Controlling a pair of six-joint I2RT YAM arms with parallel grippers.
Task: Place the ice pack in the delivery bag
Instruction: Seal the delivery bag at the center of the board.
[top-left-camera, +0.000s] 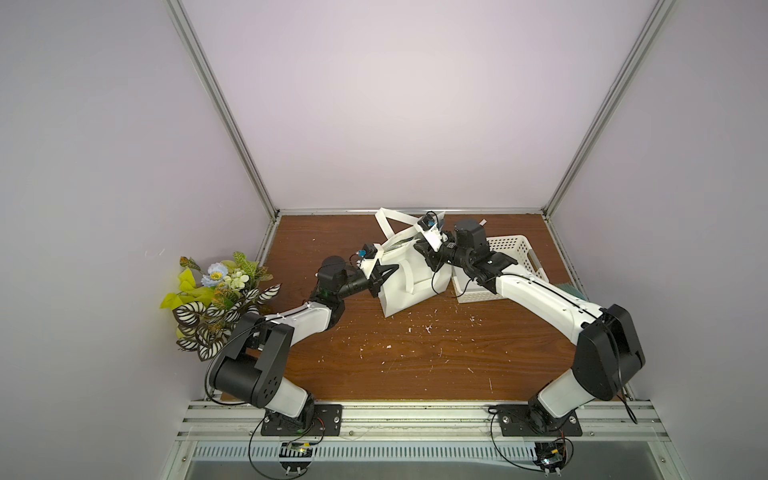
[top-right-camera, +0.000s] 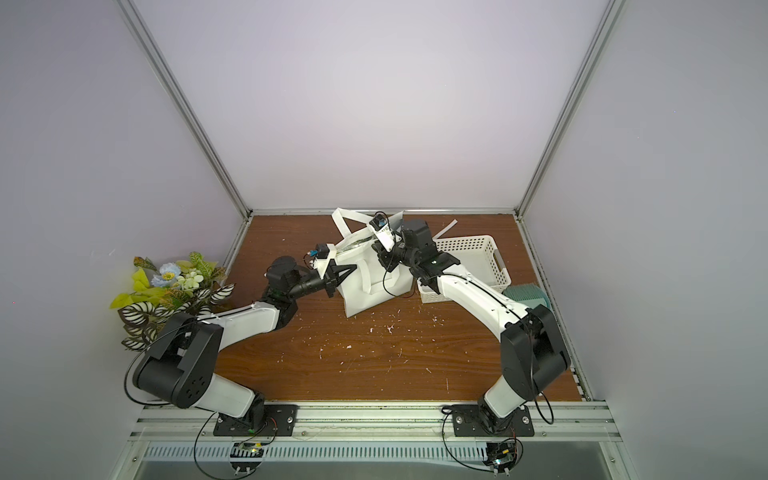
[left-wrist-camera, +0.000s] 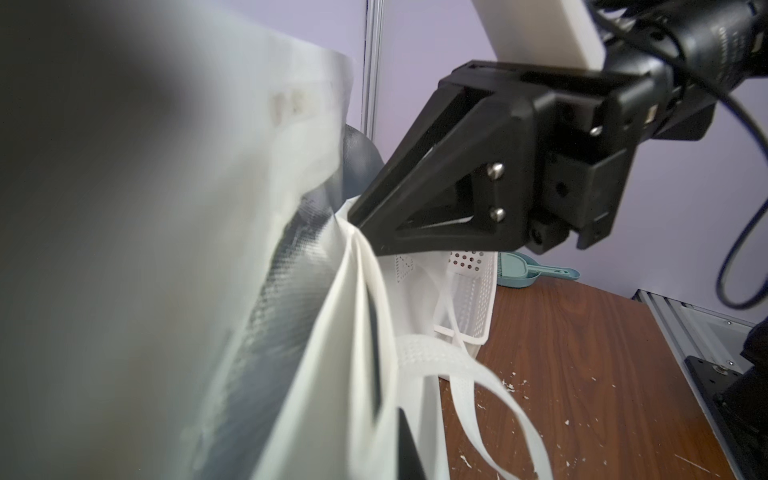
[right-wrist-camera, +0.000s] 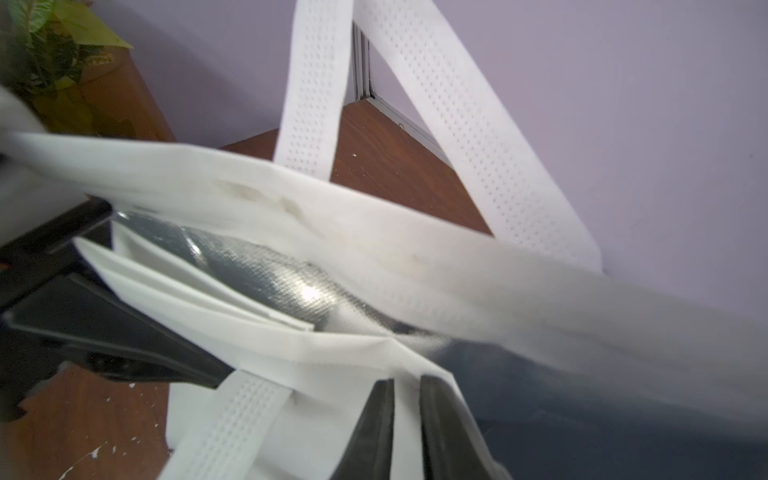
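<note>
The ice pack cannot be made out in any view; inside the delivery bag (top-left-camera: 399, 301) only a strip of silver lining (right-wrist-camera: 291, 286) shows. The white boxy bag stands upright at the back middle of the wooden table (top-left-camera: 415, 365), just beside the white basket (top-left-camera: 507, 238), mouth upward and narrow, long axis left to right. The left gripper (top-left-camera: 388, 272) is clamped on its left rim; the right gripper (right-wrist-camera: 405, 403), jaws nearly closed, is opening at the right rim.

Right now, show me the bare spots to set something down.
Widest bare wood: front middle of table, between left arm and right arm, in front of delivery bag. Smaller patch back left, between plant and bag. Crowded back right: white basket, right arm, teal dustpan.
</note>
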